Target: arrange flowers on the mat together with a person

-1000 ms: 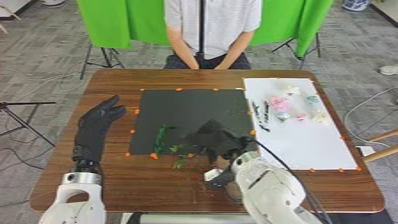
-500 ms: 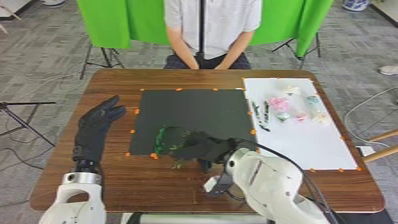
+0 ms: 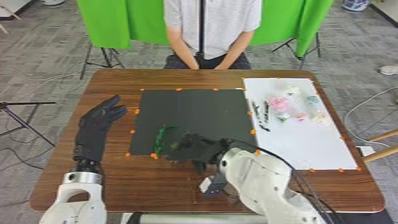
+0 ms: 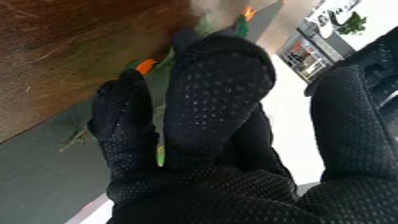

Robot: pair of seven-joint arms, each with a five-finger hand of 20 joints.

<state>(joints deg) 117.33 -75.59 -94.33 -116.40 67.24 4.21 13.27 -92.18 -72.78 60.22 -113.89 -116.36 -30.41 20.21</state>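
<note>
Dark mat (image 3: 194, 111), right hand (image 3: 197, 149) round sprig (image 4: 160, 155)

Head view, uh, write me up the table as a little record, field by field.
Black mat: middle of table, orange marks at its edges
Green stem: on the mat's near left part
Right hand: at the mat's near edge
Left hand: left of the mat, open
White sheet: right of the mat
Pink flower: on the sheet, among paler blooms

Bright, even light leaves the white sheet (image 3: 302, 142) glaring, while the wrist view's brown table (image 4: 71, 75) looks dimmer.
</note>
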